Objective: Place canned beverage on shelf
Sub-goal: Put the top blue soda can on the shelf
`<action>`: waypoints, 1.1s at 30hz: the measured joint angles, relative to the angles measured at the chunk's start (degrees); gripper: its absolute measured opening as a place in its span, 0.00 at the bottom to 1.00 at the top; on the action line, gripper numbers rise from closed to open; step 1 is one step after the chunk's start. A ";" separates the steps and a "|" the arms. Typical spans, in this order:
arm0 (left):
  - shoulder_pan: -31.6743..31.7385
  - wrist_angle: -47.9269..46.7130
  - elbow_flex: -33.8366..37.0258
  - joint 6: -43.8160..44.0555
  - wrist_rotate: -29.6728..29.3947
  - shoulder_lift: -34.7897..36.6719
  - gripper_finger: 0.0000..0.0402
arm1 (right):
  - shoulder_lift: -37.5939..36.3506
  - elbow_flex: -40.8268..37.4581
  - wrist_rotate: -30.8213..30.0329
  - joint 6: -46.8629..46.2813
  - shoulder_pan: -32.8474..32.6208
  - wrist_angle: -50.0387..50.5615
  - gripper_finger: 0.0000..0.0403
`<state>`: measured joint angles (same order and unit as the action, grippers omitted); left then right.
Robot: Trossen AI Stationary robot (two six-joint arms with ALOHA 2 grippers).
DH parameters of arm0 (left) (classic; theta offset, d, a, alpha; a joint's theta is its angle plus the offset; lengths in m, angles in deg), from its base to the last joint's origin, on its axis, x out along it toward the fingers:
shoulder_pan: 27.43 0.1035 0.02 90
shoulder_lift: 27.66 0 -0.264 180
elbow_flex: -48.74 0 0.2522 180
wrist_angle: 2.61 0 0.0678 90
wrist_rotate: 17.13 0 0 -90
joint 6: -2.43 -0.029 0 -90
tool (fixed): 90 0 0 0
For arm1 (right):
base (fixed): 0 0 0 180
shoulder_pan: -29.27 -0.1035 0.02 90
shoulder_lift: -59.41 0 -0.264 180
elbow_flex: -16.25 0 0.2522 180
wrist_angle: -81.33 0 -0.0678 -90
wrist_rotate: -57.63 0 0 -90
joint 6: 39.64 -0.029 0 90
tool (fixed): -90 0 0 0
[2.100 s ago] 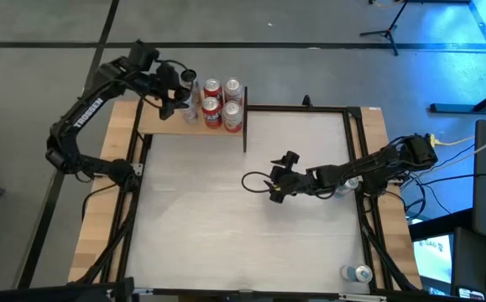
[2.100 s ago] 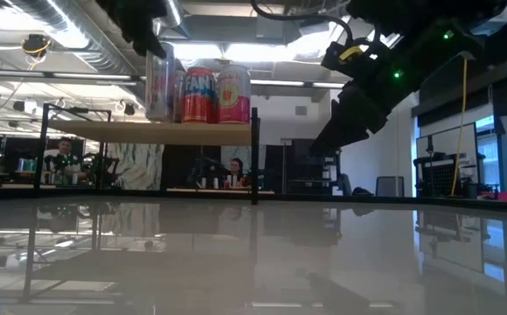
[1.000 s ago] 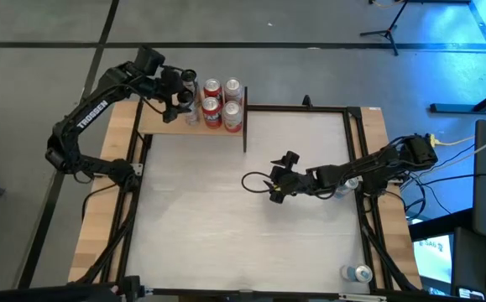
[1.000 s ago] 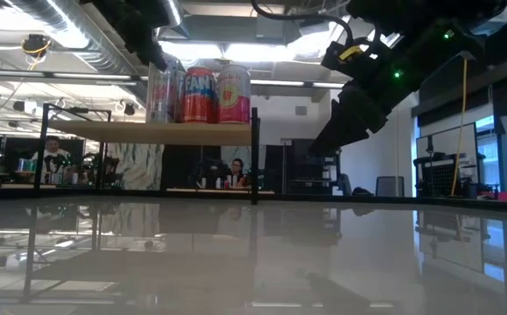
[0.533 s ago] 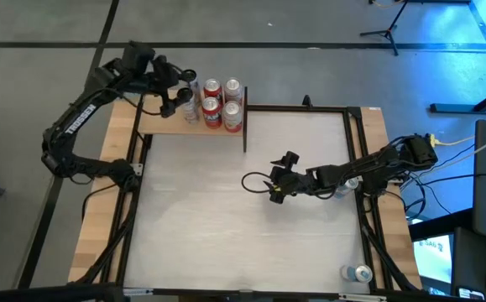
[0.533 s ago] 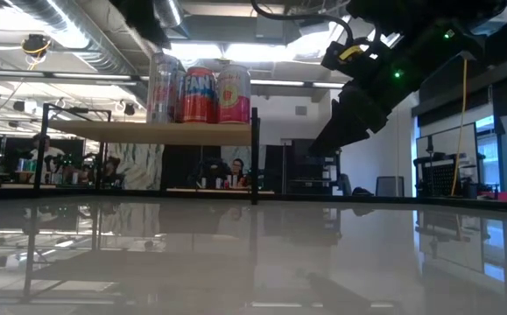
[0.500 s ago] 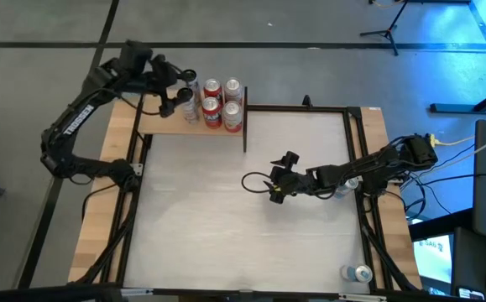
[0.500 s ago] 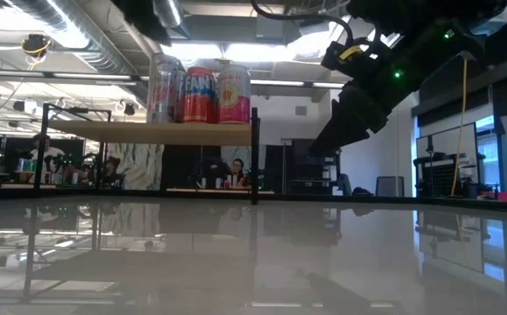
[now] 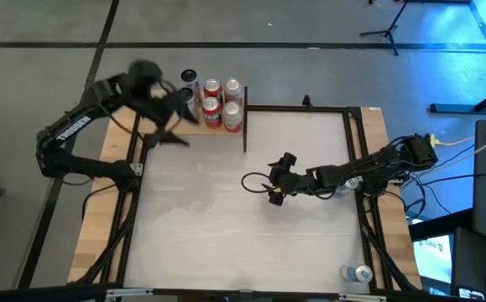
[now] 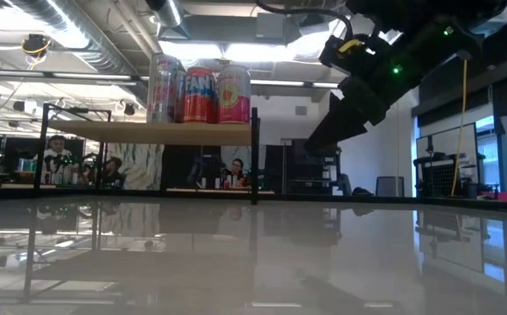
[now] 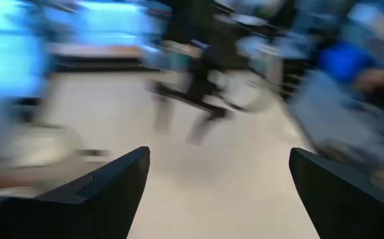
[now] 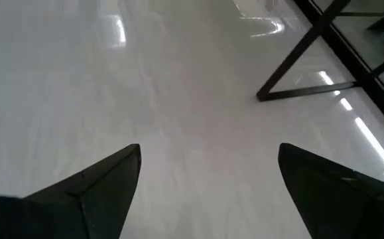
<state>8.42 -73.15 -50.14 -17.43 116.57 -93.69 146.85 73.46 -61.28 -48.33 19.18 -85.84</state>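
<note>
The shelf (image 9: 171,126) is a small tan board on a black frame at the table's far left. Several cans stand upright on it: a silver one (image 10: 161,87) at the left end, red and pink ones (image 9: 211,107) beside it. My left gripper (image 11: 218,179) is open, blurred with motion in the high view (image 9: 171,134), above the shelf's near edge and clear of the cans. My right gripper (image 9: 263,183) is open low over the bare tabletop near the table's middle, and nothing lies between its fingers (image 12: 208,179).
One more can (image 9: 360,273) stands at the table's near right corner. The black frame rails (image 9: 360,168) run along the table's sides. The white tabletop (image 9: 226,235) stretches between the two arms.
My left gripper has drawn back from the silver can on the shelf, risen out of the top of the low view, and swung round toward the table's near side. The silver can stays standing on the shelf. My right arm has kept still.
</note>
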 joint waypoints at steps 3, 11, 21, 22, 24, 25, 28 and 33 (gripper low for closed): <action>-6.08 -0.31 5.04 0.11 1.23 1.08 0.88 | -0.30 1.76 0.45 0.04 -0.11 2.20 0.88; -21.95 15.84 25.00 9.98 -11.94 6.87 0.88 | -4.89 16.78 1.23 -6.85 -2.89 36.23 0.88; -37.89 46.65 50.18 22.66 -49.67 11.88 0.88 | -6.78 32.05 1.38 -28.08 -2.14 76.36 0.88; -38.73 49.26 52.39 23.70 -51.67 11.79 0.88 | -6.86 32.83 1.03 -31.32 -2.15 79.05 0.88; -39.80 55.35 56.39 25.73 -53.72 11.29 0.88 | -6.91 33.68 1.30 -36.16 -2.30 82.61 0.88; -40.13 58.38 58.17 26.59 -53.98 11.03 0.88 | -6.88 33.70 2.19 -37.78 -2.32 83.38 0.88; -40.83 65.77 62.71 28.27 -53.15 10.19 0.88 | -6.86 33.70 8.98 -38.70 -2.25 83.24 0.88; -41.17 74.34 66.58 28.51 -52.80 9.40 0.88 | -6.51 33.70 13.73 -40.73 -1.93 87.95 0.88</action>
<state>-32.75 1.19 16.44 11.08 63.77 -84.30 140.33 107.16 -47.55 -89.05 17.26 2.10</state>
